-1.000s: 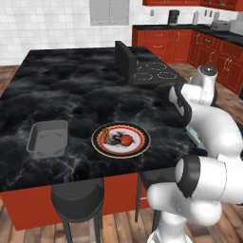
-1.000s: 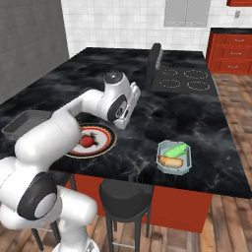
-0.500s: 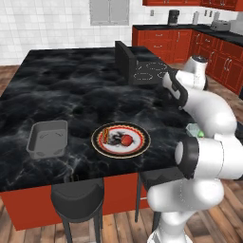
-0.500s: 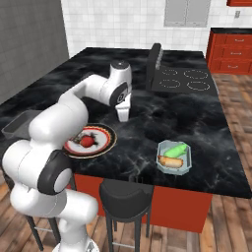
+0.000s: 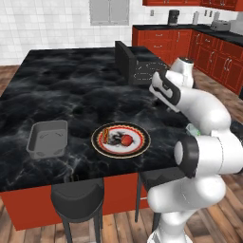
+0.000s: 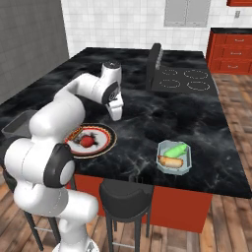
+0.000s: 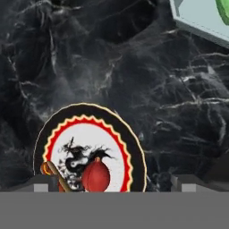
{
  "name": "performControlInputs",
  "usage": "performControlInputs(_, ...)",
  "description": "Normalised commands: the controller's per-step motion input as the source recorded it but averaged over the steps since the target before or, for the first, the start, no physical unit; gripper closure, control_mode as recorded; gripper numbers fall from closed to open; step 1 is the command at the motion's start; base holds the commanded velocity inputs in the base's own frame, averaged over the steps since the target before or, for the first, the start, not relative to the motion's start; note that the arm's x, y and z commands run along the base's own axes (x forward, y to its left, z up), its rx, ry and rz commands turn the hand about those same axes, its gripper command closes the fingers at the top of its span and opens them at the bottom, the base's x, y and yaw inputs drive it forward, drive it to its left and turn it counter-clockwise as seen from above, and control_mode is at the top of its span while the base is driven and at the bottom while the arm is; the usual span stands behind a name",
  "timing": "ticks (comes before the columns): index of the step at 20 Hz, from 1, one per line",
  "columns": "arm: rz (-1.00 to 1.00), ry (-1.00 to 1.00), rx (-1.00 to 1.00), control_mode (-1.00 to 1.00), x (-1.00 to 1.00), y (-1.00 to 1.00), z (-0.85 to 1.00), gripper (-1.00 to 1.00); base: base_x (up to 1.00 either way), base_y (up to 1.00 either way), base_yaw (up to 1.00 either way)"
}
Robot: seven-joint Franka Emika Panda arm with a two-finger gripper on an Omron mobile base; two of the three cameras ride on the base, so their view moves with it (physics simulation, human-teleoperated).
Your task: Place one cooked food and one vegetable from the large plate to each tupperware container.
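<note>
The large plate lies near the front edge of the black worktop, carrying a red vegetable and what may be a sausage. The gripper hangs above the worktop just beyond the plate, spread wide, empty. The grey container sits left; the pale container right, holding food.

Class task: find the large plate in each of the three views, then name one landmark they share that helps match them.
Left base view: large plate at lower centre, right of the grey container.
Right base view: at left, partly behind the arm.
Hand view: lower left, cut by the bottom.
Shared landmark: the red round food on it.
</note>
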Motion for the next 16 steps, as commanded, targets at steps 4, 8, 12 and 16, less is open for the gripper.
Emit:
performControlInputs(4,0.16,0.01,-0.14,-1.0,0.03,0.97,-0.34,-1.0,0.0,0.0,0.0)
performControlInputs(8,0.15,0.0,-0.17,-1.0,0.01,0.68,-0.46,-1.0,0.0,0.0,0.0)
performControlInputs(12,0.09,0.03,-0.18,-1.0,0.05,0.12,-0.61,-1.0,0.0,0.0,0.0)
performControlInputs(16,0.06,0.0,-0.14,-1.0,0.08,0.03,-0.54,-1.0,0.0,0.0,0.0)
